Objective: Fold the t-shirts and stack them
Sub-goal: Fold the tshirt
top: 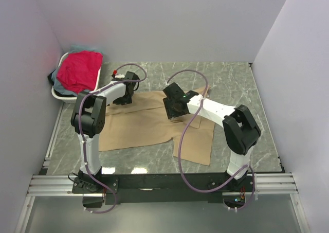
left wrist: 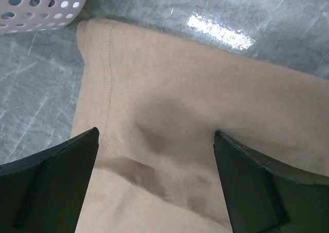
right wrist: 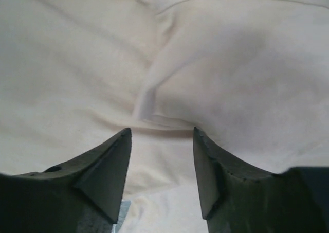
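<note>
Lying flat on the desk (top: 241, 89) beside the basket (top: 57, 95), the tan shirt (top: 149, 125) looks soft, light and crease-prone; left end effector (left wrist: 154, 140) and right end effector (right wrist: 162, 132) sit spread above it; pinch hem corners.

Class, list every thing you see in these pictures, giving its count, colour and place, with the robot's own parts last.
table: one, grey marbled, under everything
basket: one, white, far left corner
tan t-shirt: one, tan, spread mid-table
red-pink t-shirt: one, red-pink, heaped in the basket
blue-grey cloth: one, blue-grey, under the red-pink t-shirt
left arm, right arm: two, white and black, near edge
left tool, right tool: two, black, open over the tan t-shirt
</note>
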